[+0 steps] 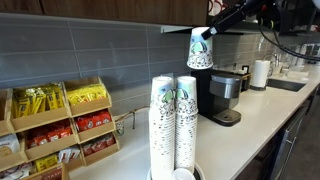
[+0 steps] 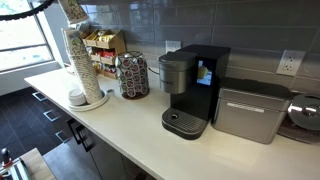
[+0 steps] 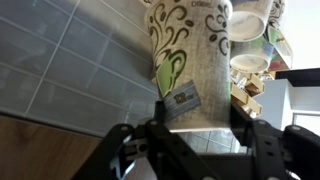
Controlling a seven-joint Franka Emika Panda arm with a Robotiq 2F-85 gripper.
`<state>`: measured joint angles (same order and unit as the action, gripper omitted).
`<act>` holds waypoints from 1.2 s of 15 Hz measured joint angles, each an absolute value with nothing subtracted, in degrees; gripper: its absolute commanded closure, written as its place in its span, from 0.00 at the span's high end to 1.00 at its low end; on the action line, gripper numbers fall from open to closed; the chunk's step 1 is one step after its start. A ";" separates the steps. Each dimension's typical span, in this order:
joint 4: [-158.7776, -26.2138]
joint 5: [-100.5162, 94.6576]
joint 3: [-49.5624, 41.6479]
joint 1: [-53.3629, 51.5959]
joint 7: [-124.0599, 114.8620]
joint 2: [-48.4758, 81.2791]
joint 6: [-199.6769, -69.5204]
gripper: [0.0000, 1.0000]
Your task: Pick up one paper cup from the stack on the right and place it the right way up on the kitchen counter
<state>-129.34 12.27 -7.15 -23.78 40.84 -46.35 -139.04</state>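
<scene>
Running under the grey tile wall, the kitchen counter [image 1: 255,115] carries wooden snack racks [image 1: 108,120] w/ yellow and red pkts in their bins, a black coffee machine [image 2: 192,85], and a round pod holder [image 2: 132,75] packed w/ what look like capsules. The stack [image 1: 186,120] and its twin column [image 1: 161,120] stand touching on a round tray [image 2: 98,101], nested cups approx machine height. The paper cup [image 1: 200,50] hangs in the air just above the stack, wider end down, clamped btwn the fingers of the gripper [image 3: 190,130].
</scene>
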 measured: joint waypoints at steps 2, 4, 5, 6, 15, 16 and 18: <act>-129.34 8.08 -6.57 -20.30 40.67 -46.18 -137.13 0.39; -129.38 4.12 -5.95 -17.00 40.67 -46.01 -133.83 0.39; -129.49 2.51 -5.69 -15.73 40.67 -45.95 -131.72 0.39; -129.72 1.02 -5.45 -14.67 40.67 -45.87 -129.46 0.39; -140.59 -11.20 -2.62 -10.60 40.89 -43.36 -118.59 0.64; -141.32 -11.53 -2.44 -10.60 40.72 -43.01 -118.76 0.64; -140.82 -11.50 -2.49 -10.60 40.72 -42.65 -118.81 0.64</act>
<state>-140.82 -11.50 -2.49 -10.60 40.72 -42.65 -118.81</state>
